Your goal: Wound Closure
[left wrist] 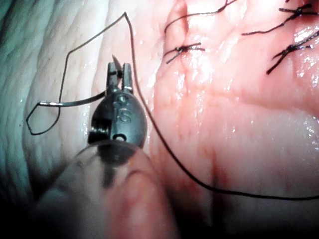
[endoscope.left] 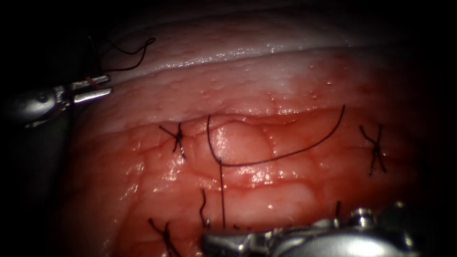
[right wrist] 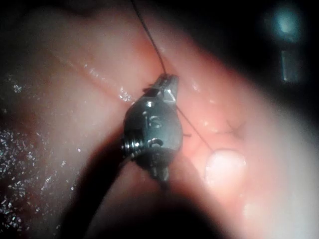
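My left tool is at the far left edge of the tissue, its jaws closed on the curved needle near the tip, whose point sticks out past the jaws. The needle is out of the tissue. Its thread curls away above the tool. My right tool lies along the near edge, jaws shut on the thread, which rises straight from them. That strand joins a long loop lying across the tissue. The right tool grips the same strand.
Tied stitches with short cut ends sit left of the loop, at the right and near the bottom. Red fluid wets the tissue. A pale ridge of tissue runs along the back.
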